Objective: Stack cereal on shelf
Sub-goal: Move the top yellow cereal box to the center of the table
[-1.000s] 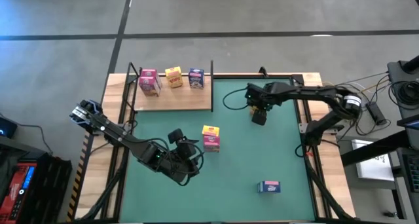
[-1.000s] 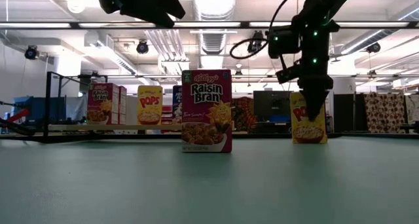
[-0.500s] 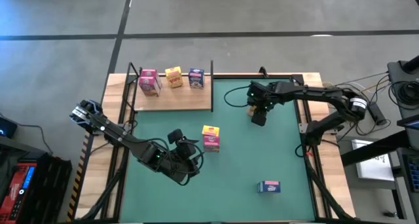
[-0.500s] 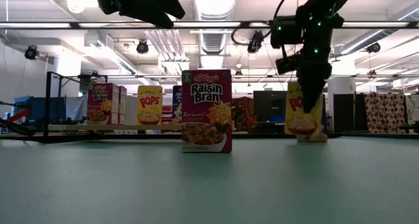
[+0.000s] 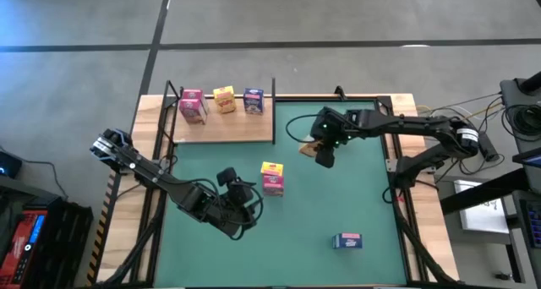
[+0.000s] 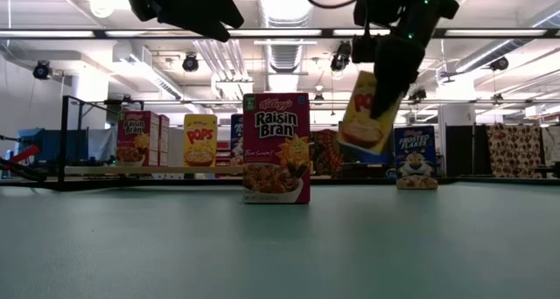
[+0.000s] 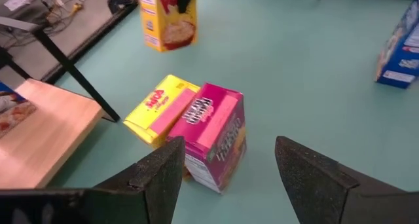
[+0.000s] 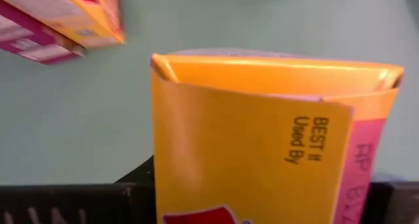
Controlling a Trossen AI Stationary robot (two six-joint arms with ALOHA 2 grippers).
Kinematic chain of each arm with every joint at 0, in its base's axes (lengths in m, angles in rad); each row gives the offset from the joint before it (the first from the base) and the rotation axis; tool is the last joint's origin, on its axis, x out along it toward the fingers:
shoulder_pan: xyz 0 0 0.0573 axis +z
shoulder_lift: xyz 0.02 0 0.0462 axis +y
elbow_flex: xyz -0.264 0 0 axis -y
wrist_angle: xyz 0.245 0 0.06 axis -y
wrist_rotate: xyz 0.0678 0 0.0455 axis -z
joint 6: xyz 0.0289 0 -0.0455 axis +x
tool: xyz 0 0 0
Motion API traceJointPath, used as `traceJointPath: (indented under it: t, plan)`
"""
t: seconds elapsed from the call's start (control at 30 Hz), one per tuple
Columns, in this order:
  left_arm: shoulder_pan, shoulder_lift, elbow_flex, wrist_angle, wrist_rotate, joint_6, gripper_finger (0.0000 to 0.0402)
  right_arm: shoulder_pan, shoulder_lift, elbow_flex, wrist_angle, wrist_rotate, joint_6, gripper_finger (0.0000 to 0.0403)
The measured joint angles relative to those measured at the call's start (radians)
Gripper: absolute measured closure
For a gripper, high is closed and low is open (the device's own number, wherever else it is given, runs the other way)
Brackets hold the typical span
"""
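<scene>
My right gripper (image 5: 324, 151) is shut on a yellow Pops cereal box (image 6: 367, 111) and holds it in the air over the far middle of the green mat. On the light-wood shelf (image 5: 228, 128), at the far left, stand a pink box (image 5: 193, 106), a yellow one (image 5: 224, 99) and a blue one (image 5: 254, 100). A pink Raisin Bran box (image 6: 276, 148) stands on its base mid-mat, with a yellow box (image 7: 157, 106) right against it. My left gripper (image 7: 226, 178) is open and hovers just near-left of that pair. My right gripper pinches the yellow box between its two fingers at the upper end (image 8: 275, 99), coming from above. One finger (image 6: 388, 80) lies on the printed front. The box is lifted clear of the mat and tilted, with its lower end (image 6: 354, 142) swung toward the shelf side.
A blue Frosted Flakes box (image 6: 414, 157) stands far back on the mat, right of the held box. Another blue box (image 5: 347, 241) lies near the mat's near right corner. Thin black posts (image 5: 274, 90) rise at the shelf's edges.
My right gripper has risen and moved left toward the shelf, lifting the yellow box clear of the mat. The box has tipped from upright to tilted, which uncovers the blue box behind it.
</scene>
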State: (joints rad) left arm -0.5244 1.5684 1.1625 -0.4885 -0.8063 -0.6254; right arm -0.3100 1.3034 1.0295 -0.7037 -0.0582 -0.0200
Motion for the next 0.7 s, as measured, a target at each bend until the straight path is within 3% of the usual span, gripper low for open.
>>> traceJointPath:
  t: [0.27,0.7]
  plan:
    - [0.006,0.000,0.000,-0.004,0.006,-0.016,0.0180,0.044,0.011,0.002,0.045,-0.003,0.024,0.0260]
    - [0.007,0.000,0.000,-0.004,0.005,-0.031,0.0180,0.259,0.113,-0.012,0.055,0.009,0.186,0.0258]
